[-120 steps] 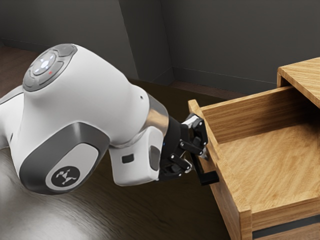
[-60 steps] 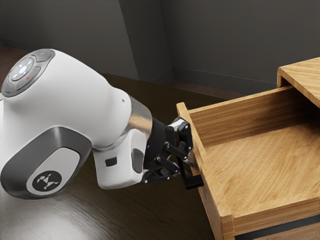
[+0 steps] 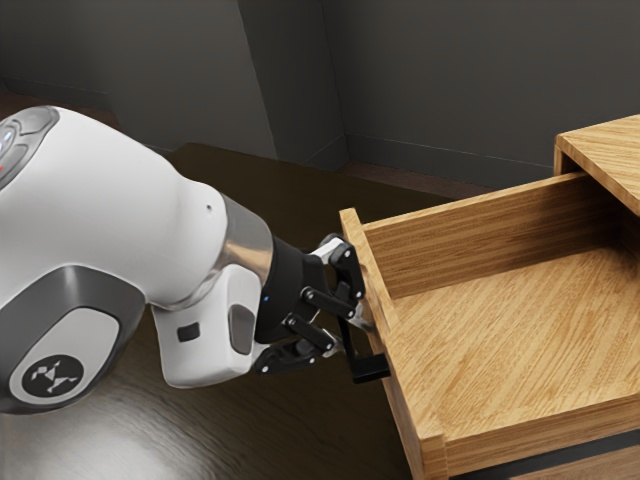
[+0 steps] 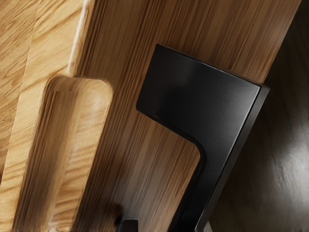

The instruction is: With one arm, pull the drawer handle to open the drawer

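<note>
1. One white arm [image 3: 110, 260] comes in from the exterior view's left. It ends in black jaws set right up against the outer face of the drawer front [image 3: 392, 340].
2. Two fingers [image 3: 345, 282] stand close together with only a narrow gap between them. The black handle [image 3: 368, 366] sits in that gap, so the jaws are clamped on it from two sides.
3. The lower end of the handle sticks out just past the jaws as a short dark bar with a squared foot. It stays touching the drawer front and hangs above the surface [image 3: 230, 440].
4. In the wrist view the handle [image 4: 203, 111] lies directly ahead of the jaws. It is a flat black plate that narrows into a bent stem running back toward the hand, with the grain of the drawer front [image 4: 145, 48] behind it.
5. The wooden drawer [image 3: 480, 235] lies on the far side of its front panel from the jaws and stretches away from them. It stands well out of the cabinet [image 3: 605, 150], with its wooden floor and inner walls in plain view.
6. The cabinet is the thing farthest from the jaws, and its top reaches over the rear of the drawer.
7. The dark, faintly glossy surface lies below the jaws and the arm, and a dark wall [image 3: 450, 70] rises beyond them.
</note>
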{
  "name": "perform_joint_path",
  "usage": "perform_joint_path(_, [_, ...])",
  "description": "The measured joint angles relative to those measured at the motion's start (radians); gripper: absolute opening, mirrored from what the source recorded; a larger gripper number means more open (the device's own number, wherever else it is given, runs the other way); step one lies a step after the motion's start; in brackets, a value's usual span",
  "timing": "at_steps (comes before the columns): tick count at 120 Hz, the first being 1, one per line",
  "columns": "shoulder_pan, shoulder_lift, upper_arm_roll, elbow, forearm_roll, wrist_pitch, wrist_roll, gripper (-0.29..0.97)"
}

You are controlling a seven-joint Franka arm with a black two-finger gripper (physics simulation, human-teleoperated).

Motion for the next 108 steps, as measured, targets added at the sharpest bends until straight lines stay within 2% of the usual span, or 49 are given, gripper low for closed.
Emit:
perform_joint_path(16, [0.0,-0.008,0.0,0.0,0.001,-0.003,-0.001,-0.03])
perform_joint_path(53, [-0.009,-0.021,0.01,-0.002,-0.002,-0.02,-0.002,0.12])
perform_joint_path(82, [-0.031,-0.054,0.044,0.003,-0.003,-0.03,-0.003,0.15])
perform_joint_path(94, [-0.025,-0.03,0.113,0.147,0.001,-0.096,-0.029,0.33])
perform_joint_path(108, [0.025,0.048,0.145,0.39,0.044,-0.297,-0.149,0.48])
